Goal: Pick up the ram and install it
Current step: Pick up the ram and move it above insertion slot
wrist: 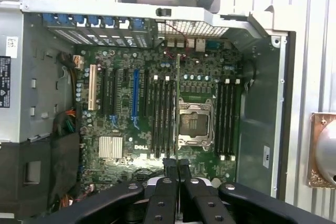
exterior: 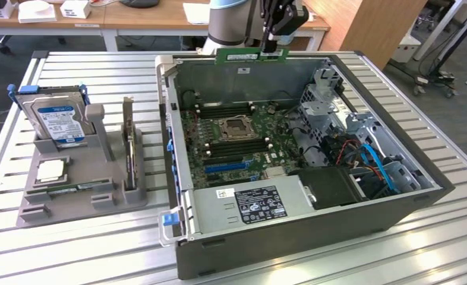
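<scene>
The ram [exterior: 252, 55], a thin green stick with a white sticker, hangs level in the air high over the motherboard of the open computer case [exterior: 423, 196]. My gripper [exterior: 271, 46] is shut on its upper edge. In the wrist view the ram [wrist: 178, 103] shows edge-on as a thin line running out from between my black fingers [wrist: 170, 174], over the motherboard [wrist: 121, 77]. Dark memory slots [wrist: 163, 116] lie beside the CPU socket [wrist: 195, 124], and more slots [wrist: 227, 116] lie on its other side. The same socket [exterior: 237, 126] sits mid-board in the exterior view, well below the ram.
A grey stand [exterior: 75, 196] at the exterior view's left holds a silver hard drive [exterior: 59, 122], an upright expansion card [exterior: 128, 139] and a CPU chip [exterior: 51, 171]. The case holds a power supply [exterior: 245, 205], drive cages [exterior: 328, 107] and cables [exterior: 376, 163]. The table [exterior: 98, 249] is slatted metal.
</scene>
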`<state>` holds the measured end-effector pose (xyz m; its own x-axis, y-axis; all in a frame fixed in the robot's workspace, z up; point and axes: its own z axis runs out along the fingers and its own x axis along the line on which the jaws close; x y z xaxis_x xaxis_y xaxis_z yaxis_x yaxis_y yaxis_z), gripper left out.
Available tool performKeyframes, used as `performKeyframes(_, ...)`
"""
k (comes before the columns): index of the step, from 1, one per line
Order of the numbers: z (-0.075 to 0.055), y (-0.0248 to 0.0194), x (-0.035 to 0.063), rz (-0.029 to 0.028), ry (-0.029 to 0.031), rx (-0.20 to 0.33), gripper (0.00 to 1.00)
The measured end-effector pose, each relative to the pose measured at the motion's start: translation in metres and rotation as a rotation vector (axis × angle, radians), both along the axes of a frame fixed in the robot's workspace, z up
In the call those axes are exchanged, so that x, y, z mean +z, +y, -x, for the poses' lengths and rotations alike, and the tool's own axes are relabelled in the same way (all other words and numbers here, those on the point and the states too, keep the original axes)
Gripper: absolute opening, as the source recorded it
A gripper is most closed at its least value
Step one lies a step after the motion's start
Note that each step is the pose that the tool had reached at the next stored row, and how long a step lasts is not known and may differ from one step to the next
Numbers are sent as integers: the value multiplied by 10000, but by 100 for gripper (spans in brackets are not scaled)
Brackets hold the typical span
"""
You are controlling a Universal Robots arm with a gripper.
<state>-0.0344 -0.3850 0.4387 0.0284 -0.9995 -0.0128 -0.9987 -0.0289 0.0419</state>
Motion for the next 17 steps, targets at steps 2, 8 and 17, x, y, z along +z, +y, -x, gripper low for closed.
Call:
performKeyframes(2, 0, 21, 0, 1, 0, -1, 12)
performKeyframes(8, 0, 23, -3, -1, -1, -1, 12)
performKeyframes(17, 0, 23, -105, 0, -5, -18, 12)
